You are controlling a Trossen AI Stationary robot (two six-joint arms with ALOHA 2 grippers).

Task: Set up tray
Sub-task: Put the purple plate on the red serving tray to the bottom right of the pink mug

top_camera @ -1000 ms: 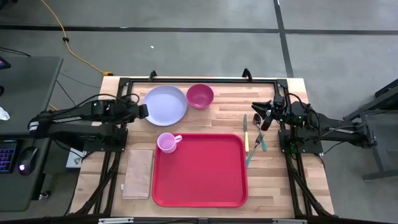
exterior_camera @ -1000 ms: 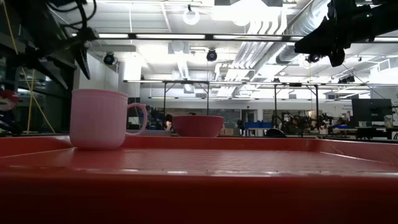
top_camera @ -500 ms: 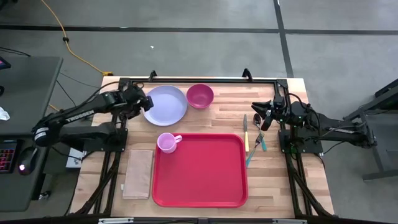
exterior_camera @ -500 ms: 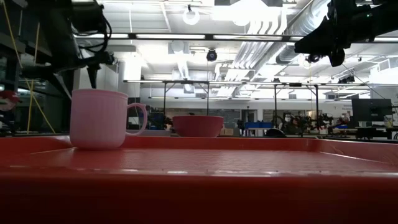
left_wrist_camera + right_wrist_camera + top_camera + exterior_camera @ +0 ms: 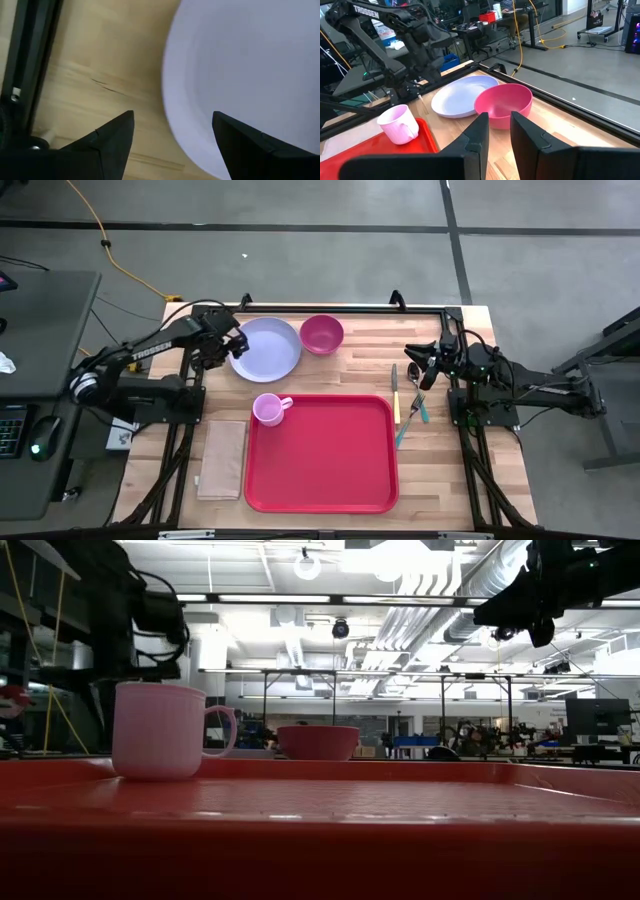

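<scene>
A large red tray (image 5: pixel 320 452) lies flat at the middle of the tabletop's (image 5: pixel 360 365) near edge, a pink mug (image 5: pixel 268 409) standing in the tray's far-left corner with its handle turned toward the right side; a folded tan napkin (image 5: pixel 222 459) lies on the wood just beside the tray's left rim. Toward the far edge sit a lavender plate (image 5: pixel 266 348) and, just beside it on the right, a deep pink bowl (image 5: pixel 322 334). The left gripper (image 5: pixel 233 343) is at the plate's left rim, its 2 fingers spread wide, one over bare wood and the other over the plate's edge in the left wrist view; whether either finger touches the plate cannot be told. The right gripper (image 5: pixel 424 367) hangs above the table near the right edge, its fingers drawn close with a narrow gap between them and nothing seen in their grip; below and beside it, between the tray's right rim and the table's right edge, lie 3 pieces of cutlery, a yellow-handled knife (image 5: pixel 396 394), a teal-handled fork (image 5: pixel 411 416) and a spoon (image 5: pixel 421 395).
</scene>
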